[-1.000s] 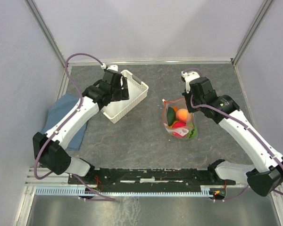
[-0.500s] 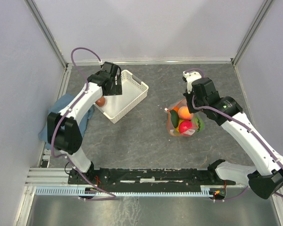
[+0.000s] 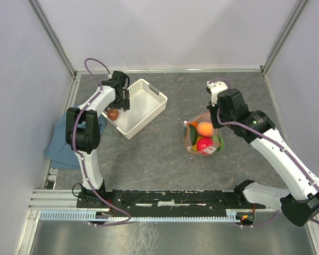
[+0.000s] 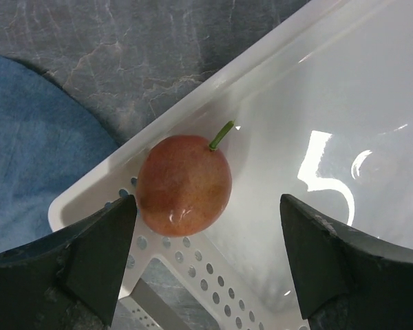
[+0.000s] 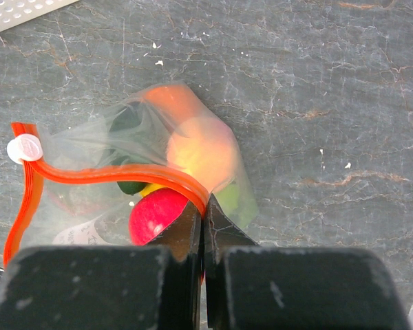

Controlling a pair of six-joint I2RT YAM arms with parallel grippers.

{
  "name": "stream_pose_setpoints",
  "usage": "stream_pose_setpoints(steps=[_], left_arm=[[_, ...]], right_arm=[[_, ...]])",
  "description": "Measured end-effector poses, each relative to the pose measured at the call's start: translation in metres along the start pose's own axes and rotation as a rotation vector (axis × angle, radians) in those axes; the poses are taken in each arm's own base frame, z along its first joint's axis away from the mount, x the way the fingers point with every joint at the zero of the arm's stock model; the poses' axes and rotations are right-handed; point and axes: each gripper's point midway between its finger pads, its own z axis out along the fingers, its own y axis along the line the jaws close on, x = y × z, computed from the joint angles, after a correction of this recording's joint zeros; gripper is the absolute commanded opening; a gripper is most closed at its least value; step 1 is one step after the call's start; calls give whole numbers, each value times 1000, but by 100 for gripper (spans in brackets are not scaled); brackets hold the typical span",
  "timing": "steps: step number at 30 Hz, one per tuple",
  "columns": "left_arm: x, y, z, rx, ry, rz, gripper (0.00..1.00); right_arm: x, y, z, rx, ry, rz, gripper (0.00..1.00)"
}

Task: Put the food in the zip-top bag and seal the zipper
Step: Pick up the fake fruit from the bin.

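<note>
The clear zip-top bag (image 3: 202, 137) hangs low over the table with its mouth held up. It holds a peach (image 3: 204, 128), a red apple (image 3: 203, 143) and dark green and green pieces. My right gripper (image 5: 203, 206) is shut on the red-orange zipper (image 5: 110, 172) at the bag's mouth, and the white slider (image 5: 24, 148) sits at the strip's far left end. A reddish-brown fruit with a green stem (image 4: 184, 185) lies in the left corner of the white basket (image 4: 213, 89). Just above it hovers my left gripper (image 4: 206, 227), open, with the fruit near the left finger.
The white lattice basket (image 3: 162, 98) stands at the back left of the table, with a crumpled blue cloth (image 3: 61, 141) beside it at the left edge. Grey walls and metal rails enclose the table.
My left arm has come down and slightly left, into the basket's left corner, over the fruit. The bag in my right gripper has shifted slightly.
</note>
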Motion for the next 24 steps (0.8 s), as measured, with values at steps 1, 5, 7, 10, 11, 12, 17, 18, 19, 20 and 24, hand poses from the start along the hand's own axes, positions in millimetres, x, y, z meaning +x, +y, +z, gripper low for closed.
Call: stream_pose_setpoints(steps=[1, 5, 7, 10, 11, 12, 17, 18, 19, 20, 24], left_arm=[[0, -1, 3, 4, 6, 7, 90], [0, -2, 11, 11, 20, 13, 87], [3, -3, 15, 20, 34, 12, 86], [7, -3, 22, 27, 56, 11, 85], [9, -4, 24, 29, 63, 13, 85], [10, -5, 26, 32, 70, 13, 85], [17, -8, 34, 42, 95, 18, 82], [18, -9, 36, 43, 101, 19, 82], [20, -10, 38, 44, 107, 21, 81], [21, -11, 40, 49, 112, 22, 80], [22, -14, 40, 65, 118, 22, 79]], right_arm=[[0, 0, 0, 0, 0, 0, 1], [-1, 0, 1, -1, -5, 1, 1], [-1, 0, 1, -1, -5, 1, 1], [-1, 0, 2, -1, -6, 1, 1], [0, 0, 2, 0, -6, 1, 1], [0, 1, 2, -1, -5, 1, 1], [0, 1, 4, -1, -9, 2, 1], [-1, 1, 4, -1, -11, 2, 1], [-1, 1, 5, -1, -12, 2, 1], [0, 1, 5, -1, -11, 2, 1], [0, 1, 6, -1, -10, 2, 1]])
